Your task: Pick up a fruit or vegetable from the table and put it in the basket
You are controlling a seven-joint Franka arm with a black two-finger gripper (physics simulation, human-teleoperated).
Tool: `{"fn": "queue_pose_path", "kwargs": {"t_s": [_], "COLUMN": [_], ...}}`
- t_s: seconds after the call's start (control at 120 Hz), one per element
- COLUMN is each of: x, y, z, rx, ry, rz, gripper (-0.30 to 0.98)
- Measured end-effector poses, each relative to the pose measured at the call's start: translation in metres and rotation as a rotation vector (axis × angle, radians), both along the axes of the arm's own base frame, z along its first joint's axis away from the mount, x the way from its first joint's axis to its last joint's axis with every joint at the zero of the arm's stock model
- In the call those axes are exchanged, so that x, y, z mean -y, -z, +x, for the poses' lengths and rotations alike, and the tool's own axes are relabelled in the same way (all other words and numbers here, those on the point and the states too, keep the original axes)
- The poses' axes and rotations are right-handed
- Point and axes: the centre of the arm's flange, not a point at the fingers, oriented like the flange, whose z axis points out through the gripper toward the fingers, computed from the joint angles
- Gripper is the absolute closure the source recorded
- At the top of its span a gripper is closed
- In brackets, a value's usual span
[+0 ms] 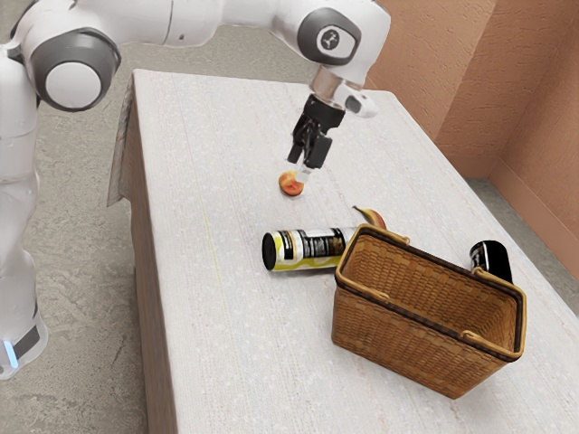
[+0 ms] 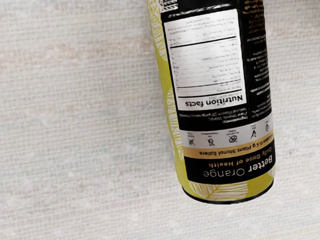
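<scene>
Exterior view: shows the black tool (image 1: pixel 312 146) hanging over the cloth-covered bench (image 1: pixel 199 298), tilted a little, with a round red-and-yellow fruit (image 1: pixel 289 184) right at its lower end, just to the exterior view's left of the tip. Looks close enough to touch, yet cannot tell whether in contact, nor whether resting fully on the cloth. Cannot tell, either, whether open or closed at the tool, or whether gripping the fruit. Well apart from the wicker basket (image 1: pixel 418 348) in any case, and outside it. Nearer the basket, a printed can (image 1: pixel 308 250) lying on its side, between the round fruit and the basket's near corner. Just behind that corner, a stemmed yellow-and-red fruit (image 1: pixel 374 217), partly hidden. Past the basket's far side, a dark container (image 1: pixel 491 259), also partly hidden

Wrist view: gives the can from close by, with print clear enough to read: a white "Nutrition facts" panel (image 2: pixel 206 57), then "Better Orange" and "Daily Dose of Health" lettering, upside down, over a yellow-green leaf pattern, with coarse weave of the bench cloth around. From the exterior view instead: the can's black end, both fruits, the basket's dark rim and pale handles, and the white arm (image 1: pixel 181 20) reaching over from the upper left
</scene>
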Motion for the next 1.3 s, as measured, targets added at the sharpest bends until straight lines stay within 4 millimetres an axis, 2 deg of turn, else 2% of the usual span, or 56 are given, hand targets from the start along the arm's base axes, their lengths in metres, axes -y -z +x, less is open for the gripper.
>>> {"fn": "queue_pose_path", "kwargs": {"t_s": [0.117, 0.25, 0.542, 0.617, 0.683, 0.725, 0.8, 0.883, 1.033, 1.083, 1.3], "x": [0.013, 0.008, 0.008, 0.001, -0.030, -0.051, -0.087, -0.112, -0.126, -0.130, -0.132], "y": [-0.006, -0.025, -0.034, -0.032, -0.029, -0.025, -0.006, 0.016, 0.066, 0.077, 0.082], "z": [0.012, 0.019, 0.024, 0.026, 0.024, 0.022, 0.022, 0.027, 0.044, 0.048, 0.052], "rx": [0.080, 0.162, 0.223, 0.223, 0.218, 0.212, 0.181, 0.156, 0.112, 0.109, 0.142], "ry": [0.016, 0.036, 0.200, 0.247, 0.278, 0.304, 0.368, 0.466, 0.655, 0.710, 0.932], "rz": [0.065, 0.106, 0.135, 0.139, 0.136, 0.133, 0.116, 0.093, 0.040, 0.028, -0.016], "gripper": [0.00, 0.00, 0.00, 0.00, 0.00, 0.00, 0.00, 0.00, 0.00, 0.00, 0.00]}}
